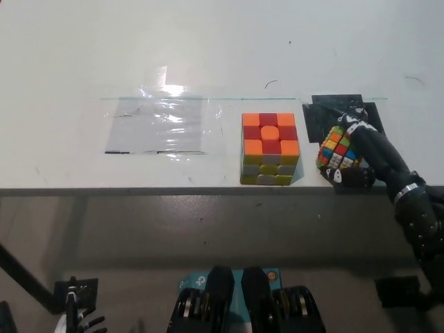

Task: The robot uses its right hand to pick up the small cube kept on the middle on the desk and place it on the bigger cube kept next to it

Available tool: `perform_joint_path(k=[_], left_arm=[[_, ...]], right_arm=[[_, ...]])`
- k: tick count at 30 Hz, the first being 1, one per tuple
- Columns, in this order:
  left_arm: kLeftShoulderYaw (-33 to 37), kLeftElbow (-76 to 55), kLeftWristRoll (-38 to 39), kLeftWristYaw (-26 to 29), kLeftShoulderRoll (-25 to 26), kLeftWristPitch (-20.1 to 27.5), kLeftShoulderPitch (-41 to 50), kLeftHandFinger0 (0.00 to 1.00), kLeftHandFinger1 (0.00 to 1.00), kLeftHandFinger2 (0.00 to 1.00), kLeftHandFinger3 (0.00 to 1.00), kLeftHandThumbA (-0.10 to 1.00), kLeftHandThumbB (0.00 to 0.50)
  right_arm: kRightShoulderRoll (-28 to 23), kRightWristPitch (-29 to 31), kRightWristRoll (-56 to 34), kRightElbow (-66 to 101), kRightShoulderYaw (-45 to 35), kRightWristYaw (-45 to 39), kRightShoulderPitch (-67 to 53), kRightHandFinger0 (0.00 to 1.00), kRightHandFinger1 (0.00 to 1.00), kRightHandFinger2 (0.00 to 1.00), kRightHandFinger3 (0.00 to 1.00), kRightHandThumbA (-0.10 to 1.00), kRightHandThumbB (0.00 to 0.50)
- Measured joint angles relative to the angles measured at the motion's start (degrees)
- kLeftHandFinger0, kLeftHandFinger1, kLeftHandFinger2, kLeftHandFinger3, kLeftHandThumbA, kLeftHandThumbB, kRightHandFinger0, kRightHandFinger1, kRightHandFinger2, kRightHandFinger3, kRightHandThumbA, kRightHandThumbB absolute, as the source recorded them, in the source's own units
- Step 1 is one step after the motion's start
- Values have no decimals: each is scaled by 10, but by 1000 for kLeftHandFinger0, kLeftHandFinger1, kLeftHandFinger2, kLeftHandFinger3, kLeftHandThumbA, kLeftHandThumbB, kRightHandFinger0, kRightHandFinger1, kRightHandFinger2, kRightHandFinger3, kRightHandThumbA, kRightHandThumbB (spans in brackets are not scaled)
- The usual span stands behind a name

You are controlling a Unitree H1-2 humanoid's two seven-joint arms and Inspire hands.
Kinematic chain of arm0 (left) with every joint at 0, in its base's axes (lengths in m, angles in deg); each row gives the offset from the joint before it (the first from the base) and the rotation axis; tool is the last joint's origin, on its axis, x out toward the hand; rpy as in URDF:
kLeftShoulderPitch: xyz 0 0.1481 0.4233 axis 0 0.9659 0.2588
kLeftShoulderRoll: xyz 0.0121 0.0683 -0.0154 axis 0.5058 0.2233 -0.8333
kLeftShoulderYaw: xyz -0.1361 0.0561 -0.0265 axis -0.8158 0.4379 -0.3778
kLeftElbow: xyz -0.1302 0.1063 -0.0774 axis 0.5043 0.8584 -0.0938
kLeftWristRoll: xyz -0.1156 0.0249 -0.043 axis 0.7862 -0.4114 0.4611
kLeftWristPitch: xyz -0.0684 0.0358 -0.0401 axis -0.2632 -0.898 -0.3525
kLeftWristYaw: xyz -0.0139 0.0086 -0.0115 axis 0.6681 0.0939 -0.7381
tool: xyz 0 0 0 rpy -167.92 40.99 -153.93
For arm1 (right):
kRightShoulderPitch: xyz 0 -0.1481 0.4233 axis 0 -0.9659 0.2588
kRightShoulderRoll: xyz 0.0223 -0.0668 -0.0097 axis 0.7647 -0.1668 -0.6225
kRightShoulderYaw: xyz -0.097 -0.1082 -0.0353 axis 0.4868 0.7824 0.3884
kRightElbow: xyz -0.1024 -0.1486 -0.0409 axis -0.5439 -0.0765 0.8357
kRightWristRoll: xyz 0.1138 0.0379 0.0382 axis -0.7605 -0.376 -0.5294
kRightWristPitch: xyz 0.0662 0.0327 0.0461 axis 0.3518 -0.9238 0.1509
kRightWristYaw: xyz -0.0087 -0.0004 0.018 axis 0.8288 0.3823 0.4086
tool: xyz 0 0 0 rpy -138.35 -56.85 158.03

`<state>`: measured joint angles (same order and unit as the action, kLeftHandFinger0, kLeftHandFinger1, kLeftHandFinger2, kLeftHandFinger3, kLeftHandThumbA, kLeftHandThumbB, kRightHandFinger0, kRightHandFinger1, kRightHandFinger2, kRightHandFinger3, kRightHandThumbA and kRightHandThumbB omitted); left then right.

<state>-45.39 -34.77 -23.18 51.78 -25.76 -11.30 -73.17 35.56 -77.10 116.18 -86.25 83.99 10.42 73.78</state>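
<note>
The small multicoloured cube (335,148) sits tilted near the desk's front edge, right of the bigger cube (270,148), which has a red and orange top and yellow and white front. My black right hand (362,154) is open around the small cube, fingers over its far and right sides and one finger under its front. My white left hand (80,318) hangs low at the bottom left, below the desk; only part of it shows.
A black marked patch (338,114) lies on the white desk (208,55) behind the small cube. A shiny clear plastic sheet (159,125) lies left of the bigger cube. The desk's front edge runs just below both cubes.
</note>
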Motion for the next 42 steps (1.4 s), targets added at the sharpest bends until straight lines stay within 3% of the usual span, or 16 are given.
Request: perform_joint_path(k=[6,7,8,9,11,13,15,18,19,25,28,31,35,38,40,42], left_arm=[[0,1,0,0,2,-4,-5,667,711,836,946,1000,191],[-1,4,1,0,2,-4,-8,708,737,835,929,1000,201],[-1,6,1,0,2,-4,-10,714,743,840,929,1000,205],[-2,6,1,0,2,-4,-12,742,764,854,931,1000,212],[-4,7,1,1,2,-5,-14,739,759,847,923,1000,223],[-5,6,1,4,2,-5,-16,657,686,792,892,1000,217],[-8,4,1,9,2,-7,-16,693,702,799,901,1000,209],[-9,4,1,10,2,-7,-16,684,690,791,895,1000,215],[-10,4,1,10,2,-7,-16,704,716,797,888,1000,210],[-13,-5,2,13,1,-12,-16,660,700,812,900,1000,188],[-13,-10,1,16,1,-13,-16,704,724,820,904,1000,206],[-14,-8,2,16,1,-14,-16,731,748,836,920,1000,217],[-14,-3,2,16,1,-13,-16,701,711,803,907,1000,218],[-14,2,2,16,1,-13,-16,694,700,794,906,1000,213],[-14,2,2,16,1,-13,-16,698,722,819,924,1000,206],[-14,1,3,15,1,-13,-16,765,772,859,950,1000,210]], right_arm=[[-1,4,25,-3,17,6,3,1000,1000,1000,1000,649,295],[-4,6,33,-5,25,7,5,714,841,1000,1000,429,148],[-7,9,38,-8,30,10,7,571,664,855,1000,362,55],[-10,16,46,-14,37,15,11,221,329,596,1000,250,5],[-15,25,63,-24,49,29,17,25,146,433,1000,187,0],[-19,34,82,-32,60,47,21,0,6,279,1000,-67,0],[-20,41,107,-39,75,75,23,0,71,245,1000,-100,0],[-20,47,137,-50,91,110,25,46,337,600,992,-100,7],[-20,49,148,-55,98,125,25,5,281,490,496,-100,68],[-19,61,191,-88,119,193,34,0,97,175,159,-100,1],[-17,70,206,-103,123,233,36,0,66,91,55,-100,48],[-16,75,224,-119,130,274,38,0,62,71,89,-100,188],[-16,79,241,-128,132,303,38,0,176,334,7,-100,270],[-16,88,245,-139,132,323,39,0,318,597,221,-100,269],[-16,95,245,-143,130,330,38,0,314,600,427,-100,222],[-17,101,245,-147,129,337,38,0,211,502,298,-100,200]])
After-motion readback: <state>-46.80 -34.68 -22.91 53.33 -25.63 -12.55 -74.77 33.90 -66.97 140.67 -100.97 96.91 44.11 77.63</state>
